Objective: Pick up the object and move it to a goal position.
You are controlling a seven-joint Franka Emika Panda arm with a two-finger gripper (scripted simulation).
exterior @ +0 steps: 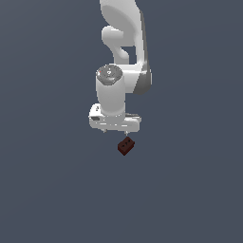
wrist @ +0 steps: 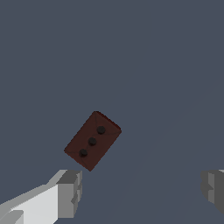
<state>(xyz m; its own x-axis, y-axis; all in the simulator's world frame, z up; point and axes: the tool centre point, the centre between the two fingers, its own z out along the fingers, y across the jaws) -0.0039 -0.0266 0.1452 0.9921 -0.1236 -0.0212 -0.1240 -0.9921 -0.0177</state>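
A small dark red-brown block [exterior: 126, 146] [wrist: 92, 140] is shown lying on a flat grey-blue surface [exterior: 52, 180] [wrist: 166, 65]. Three small dark round holes are seen in a row on its upward face in the wrist view, and the block is turned at an angle to the line between the fingers. The block is located just beyond the gripper [exterior: 116, 130] [wrist: 142, 188], ahead of the fingertips and not between them. It is placed nearer one finger than the other, and no contact with either finger is seen.

The gripper is seen with its jaws spread wide, and nothing is held between them. One grey finger pad [wrist: 70, 191] is shown at the end of a white finger, and the other pad [wrist: 213, 187] is cut off by the frame edge, well apart from the first.

In the exterior view the white hand is viewed from above, with the block showing just past its edge and much smaller than it. The white arm [exterior: 124, 52] is shown rising behind the hand and out of the frame. Whether the fingertips touch the surface cannot be told.
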